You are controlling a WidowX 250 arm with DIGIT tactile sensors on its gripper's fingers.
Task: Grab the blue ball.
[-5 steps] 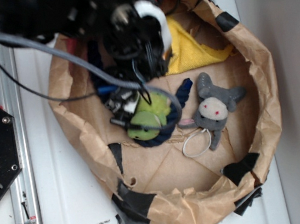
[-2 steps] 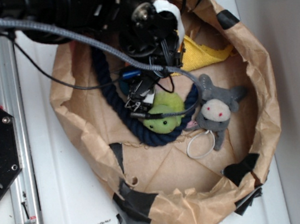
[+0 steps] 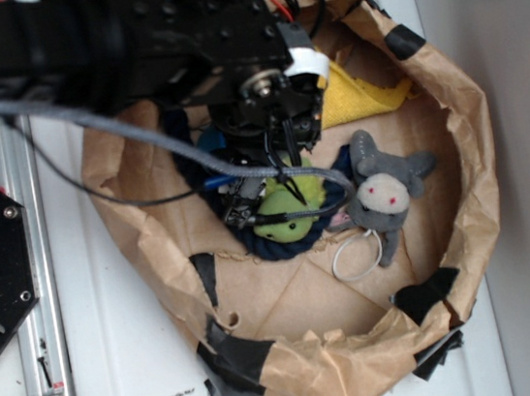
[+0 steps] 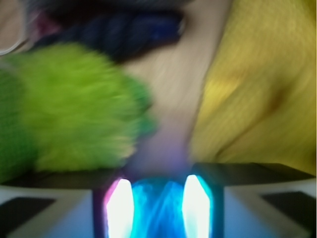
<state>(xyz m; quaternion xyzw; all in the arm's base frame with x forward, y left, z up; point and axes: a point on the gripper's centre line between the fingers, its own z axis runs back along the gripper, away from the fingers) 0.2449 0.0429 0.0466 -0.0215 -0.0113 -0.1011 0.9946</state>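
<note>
1. A black WidowX robot arm (image 3: 108, 43) reaches in from the upper left of the exterior view, over a round crumpled brown paper basket patched with black tape (image 3: 473, 180) that sits on a white counter (image 3: 122, 373).
2. The arm's hand (image 3: 287, 180) hangs low inside the basket, over a fuzzy lime-green plush toy (image 3: 286, 210) that lies on a dark navy twisted rope (image 3: 276, 247).
3. In the blurred wrist view, something teal-blue (image 4: 158, 208), apparently the small blue ball, sits at the near edge of the frame between two bright, glowing finger pads (image 4: 120, 208).
4. The pads flank it closely on both sides, so the hand looks closed down to the ball's width, though the blur hides whether they truly press on it.
5. In the exterior view the ball cannot be made out beneath the arm's body and grey cables.
6. The wrist view also shows the green plush (image 4: 74, 109) to the left and a yellow terry cloth (image 4: 262, 84) to the right.
7. Right of the green toy lie a grey plush animal with a pale face and red eyes (image 3: 386, 192) and a white loop of cord (image 3: 356, 256).
8. The yellow cloth (image 3: 359, 98) rests at the far side of the basket.
</note>
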